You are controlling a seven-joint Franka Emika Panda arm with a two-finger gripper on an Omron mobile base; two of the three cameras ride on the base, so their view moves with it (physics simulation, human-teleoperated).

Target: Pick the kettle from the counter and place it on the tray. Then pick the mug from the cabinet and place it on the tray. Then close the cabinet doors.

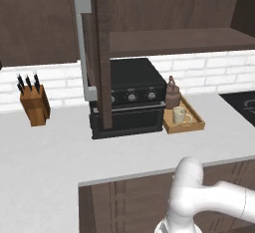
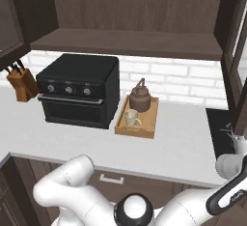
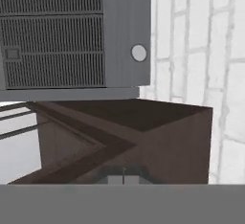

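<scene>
The brown kettle (image 1: pixel 172 93) (image 2: pixel 140 97) stands at the back of the wooden tray (image 1: pixel 191 126) (image 2: pixel 144 132) on the counter (image 1: pixel 60 147). In front of it on the tray sits the cream mug (image 1: pixel 180 115) (image 2: pixel 130 118). The wall cabinet (image 2: pixel 125 41) hangs open with a bare shelf. Its left door (image 1: pixel 97 53) swings out over the oven, bar handle (image 1: pixel 81 48) facing me. The right door (image 2: pixel 236 61) stands open at the right edge. My gripper (image 3: pixel 123 177) appears shut with nothing in it, short of the dark brown cabinet. My wrist (image 2: pixel 239 145) sits low beside the right door.
A black oven (image 1: pixel 129 97) (image 2: pixel 79 92) stands left of the tray. A wooden knife block (image 1: pixel 34 105) (image 2: pixel 21 82) is further left. A dark cooktop (image 1: pixel 244 102) lies at the right. A grey vent hood (image 3: pixel 72 31) and white brick wall (image 3: pixel 201 50) face the hand.
</scene>
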